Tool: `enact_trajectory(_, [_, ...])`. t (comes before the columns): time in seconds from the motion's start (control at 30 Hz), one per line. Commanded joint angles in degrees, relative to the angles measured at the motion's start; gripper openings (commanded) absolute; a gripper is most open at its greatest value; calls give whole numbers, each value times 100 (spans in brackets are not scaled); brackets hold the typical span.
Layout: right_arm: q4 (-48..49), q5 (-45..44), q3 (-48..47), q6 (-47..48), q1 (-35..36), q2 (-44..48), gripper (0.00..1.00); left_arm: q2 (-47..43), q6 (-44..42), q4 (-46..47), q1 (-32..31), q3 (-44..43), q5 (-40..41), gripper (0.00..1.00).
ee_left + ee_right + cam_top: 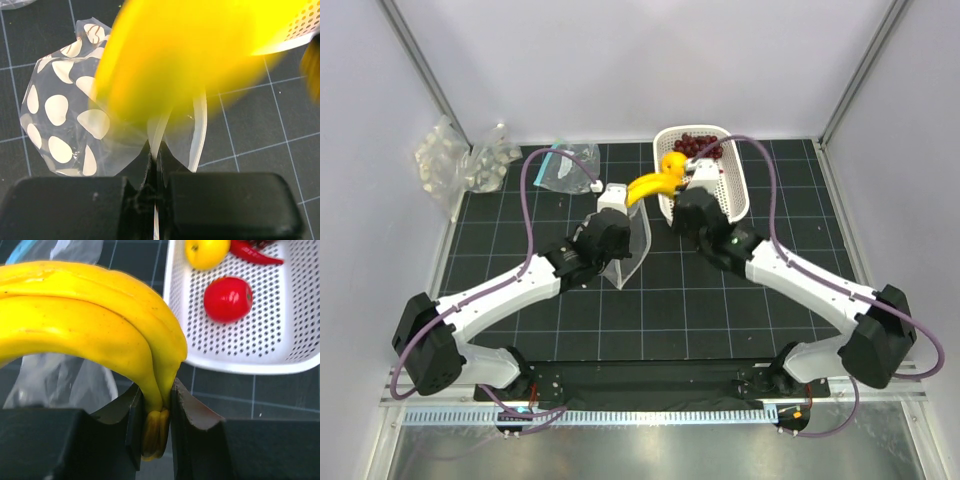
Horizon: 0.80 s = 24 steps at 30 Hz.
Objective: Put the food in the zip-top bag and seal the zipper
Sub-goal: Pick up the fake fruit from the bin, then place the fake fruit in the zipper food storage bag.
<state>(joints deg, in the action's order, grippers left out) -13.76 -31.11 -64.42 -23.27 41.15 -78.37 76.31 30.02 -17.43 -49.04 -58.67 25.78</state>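
Your right gripper [156,407] is clamped on the stem of the banana [85,325], which hangs just outside the white basket [240,364] rim, close to the zip-top bag [630,248]. Your left gripper [154,157] is pinched fully closed on the bag's pale mouth edge. Bare mat [720,300] lies nearer the arm bases.

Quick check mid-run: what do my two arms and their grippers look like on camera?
Both the left arm and right arm have white links with bulky black joint housings. A purple cable loops along each. The left gripper and right gripper have black, blocky fingers.
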Motion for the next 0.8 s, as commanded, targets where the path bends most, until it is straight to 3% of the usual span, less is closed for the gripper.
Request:
enact_trajectory(0.0, [-14, -660, 517, 271, 455, 594, 8, -152, 83, 187, 43, 14, -91, 0])
enact_trajectory(0.4, [136, -1256, 1063, -20, 465, 1429, 7, -653, 294, 100, 289, 163, -64, 1])
enact_trajectory(0.5, [250, -1494, 1265, -143, 456, 1719, 1, -496, 381, 38, 438, 129, -205, 1])
enact_trajectory(0.63, [1127, -1074, 1818, 32, 473, 2115, 1, -258, 478, -111, 605, -12, -485, 0])
enact_trajectory(0.77, [1341, -729, 1951, 226, 570, 2010, 1, -292, 584, -85, 729, 5, -732, 1])
